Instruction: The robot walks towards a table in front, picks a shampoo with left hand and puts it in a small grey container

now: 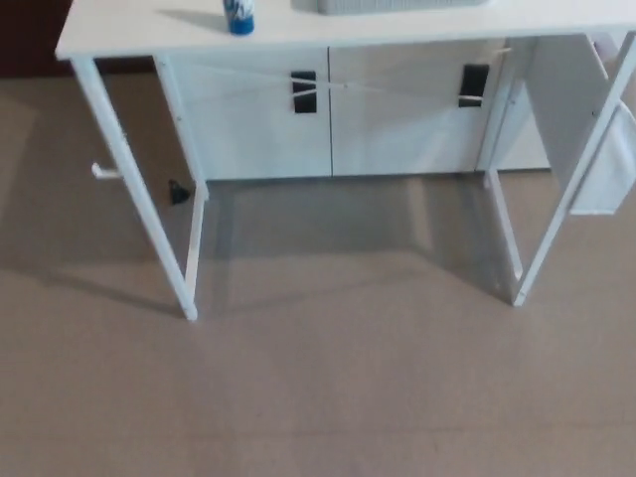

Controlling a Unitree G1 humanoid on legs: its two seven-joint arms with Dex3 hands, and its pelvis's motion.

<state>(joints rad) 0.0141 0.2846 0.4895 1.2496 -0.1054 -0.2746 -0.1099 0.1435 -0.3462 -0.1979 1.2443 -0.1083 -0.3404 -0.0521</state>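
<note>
Head view: one white table (pixel 149 32) stands ahead across the floor. Neither the left hand nor the right hand shows, so their state cannot be told. One blue-and-white shampoo bottle (pixel 238 16) stands upright on the tabletop's left part, probably nearer the left hand. One grey container (pixel 397 5), cropped at the top edge, sits well to the bottle's right.

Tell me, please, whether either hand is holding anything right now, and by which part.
Nothing is held as far as the picture shows: neither hand is in view, and the shampoo stands alone on the table, apart from the grey container.
</note>
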